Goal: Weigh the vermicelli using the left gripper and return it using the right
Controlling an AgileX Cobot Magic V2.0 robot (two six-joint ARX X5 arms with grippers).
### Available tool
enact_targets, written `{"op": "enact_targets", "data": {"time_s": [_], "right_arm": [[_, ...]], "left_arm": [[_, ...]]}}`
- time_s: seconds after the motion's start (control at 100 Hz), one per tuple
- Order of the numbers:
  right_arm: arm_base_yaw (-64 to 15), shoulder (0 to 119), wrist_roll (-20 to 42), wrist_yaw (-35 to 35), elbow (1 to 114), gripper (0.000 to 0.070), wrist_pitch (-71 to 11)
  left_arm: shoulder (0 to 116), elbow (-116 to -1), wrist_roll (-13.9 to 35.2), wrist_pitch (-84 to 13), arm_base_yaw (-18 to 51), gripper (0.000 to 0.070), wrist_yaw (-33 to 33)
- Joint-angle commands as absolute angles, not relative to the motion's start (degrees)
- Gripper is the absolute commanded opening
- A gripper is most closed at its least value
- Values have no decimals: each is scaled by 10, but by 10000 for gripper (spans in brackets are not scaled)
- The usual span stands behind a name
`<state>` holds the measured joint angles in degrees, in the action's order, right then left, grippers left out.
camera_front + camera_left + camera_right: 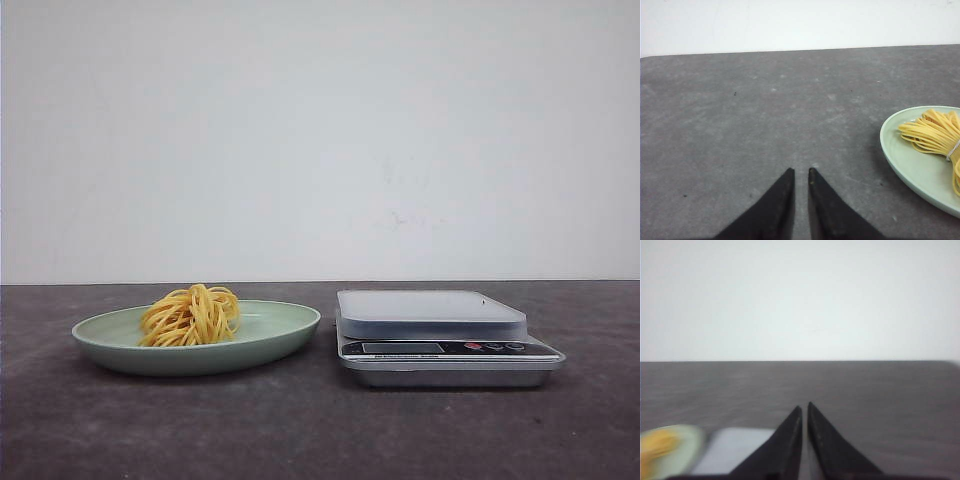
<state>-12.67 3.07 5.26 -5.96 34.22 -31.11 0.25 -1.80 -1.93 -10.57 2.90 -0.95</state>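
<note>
Front view shows the vermicelli (191,315) on a green plate (280,335) toward the bench's left edge, beside a scale (440,335). Left gripper (801,172) and right gripper (804,407) both have fingers pressed nearly together, empty.

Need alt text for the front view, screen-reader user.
A nest of yellow vermicelli sits on a pale green plate at the left of a dark grey table. Beside it on the right, apart from the plate, stands a silver kitchen scale with nothing on its platform. A plain white wall is behind; no robot arm shows in this view.
</note>
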Motion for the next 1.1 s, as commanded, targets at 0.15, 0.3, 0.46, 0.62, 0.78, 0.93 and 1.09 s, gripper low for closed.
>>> {"op": "enact_targets", "data": {"time_s": [0.15,0.3,0.46,0.62,0.78,0.93,1.09], "right_arm": [[-22,2,-26,-31,294,9,-269],[-12,3,-28,-1,221,9,-191],[-12,3,-28,27,140,9,-105],[-12,3,-31,30,75,9,-37],[-12,3,-30,30,36,9,-21],[-12,2,-30,30,17,9,-21],[-12,2,-27,30,7,9,-34]], "left_arm": [[2,-8,-17,-108,29,12,-6],[2,-8,-17,-108,29,11,-6],[2,-8,-17,-108,29,12,-6],[2,-8,-17,-108,29,12,-6],[2,-8,-17,-108,29,12,-6],[2,-8,-17,-108,29,11,-6],[2,-8,-17,-108,29,12,-6]]}}
